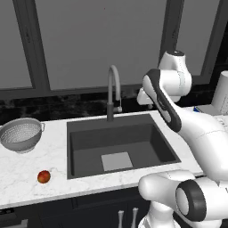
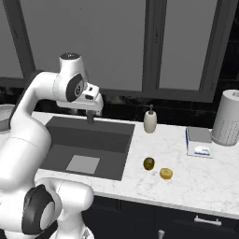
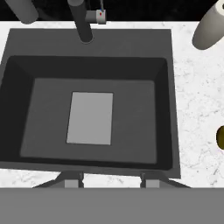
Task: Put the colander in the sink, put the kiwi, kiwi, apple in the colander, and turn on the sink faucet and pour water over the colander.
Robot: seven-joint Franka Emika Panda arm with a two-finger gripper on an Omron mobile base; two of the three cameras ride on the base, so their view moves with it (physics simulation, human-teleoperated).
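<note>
One colander (image 1: 21, 134) sits upright on the marble tabletop (image 1: 26, 167) left of the sink (image 1: 89, 149), with the apple (image 1: 43, 177) nearer the front edge. A kiwi and a lemon (image 2: 149, 163) lie side by side, right of the basin, in front of the soap dispenser (image 2: 150, 120). Above the basin, near the sink faucet (image 1: 113, 91), hangs the pincer (image 3: 112, 180) — jaws partly apart, gripping nothing.

The white jointed arm with dark joints (image 1: 196, 133) rises from its base, bends at the elbow and reaches forward. Its wrist turns downward, so the small dark two-finger pincer (image 3: 112, 180) points straight down. The two fingertips (image 3: 72, 180) stand apart, with nothing between them.
</note>
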